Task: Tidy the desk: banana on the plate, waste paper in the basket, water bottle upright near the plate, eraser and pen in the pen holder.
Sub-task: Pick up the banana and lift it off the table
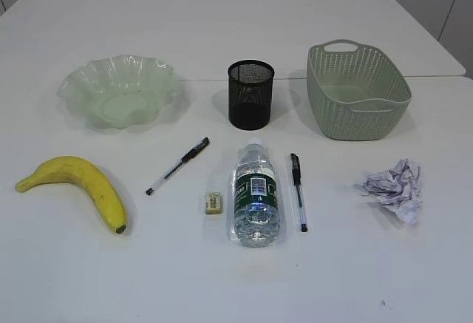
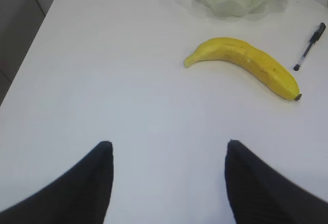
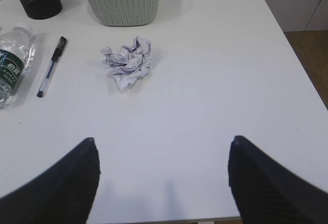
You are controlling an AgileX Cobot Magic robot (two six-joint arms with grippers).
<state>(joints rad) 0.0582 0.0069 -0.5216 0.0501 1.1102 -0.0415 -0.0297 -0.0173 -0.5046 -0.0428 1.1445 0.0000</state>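
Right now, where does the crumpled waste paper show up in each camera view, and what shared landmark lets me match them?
Exterior view: waste paper lies at right, on the desk in front of the basket.
Left wrist view: not in it.
Right wrist view: waste paper sits upper left of centre, below the basket.
Shared landmark: the basket, and the pen to the paper's left in both views.

Bright, even room light from overhead leaves only soft, short shadows on the white desk point(image 1: 89, 279), faintest beside the banana point(image 1: 77, 184) and cup point(image 1: 250, 94). The bottle point(image 1: 256, 197) glints mildly. The exterior view is sharp throughout. In both wrist views the dark fingers point(image 2: 77, 193) along the bottom edge look blurred.
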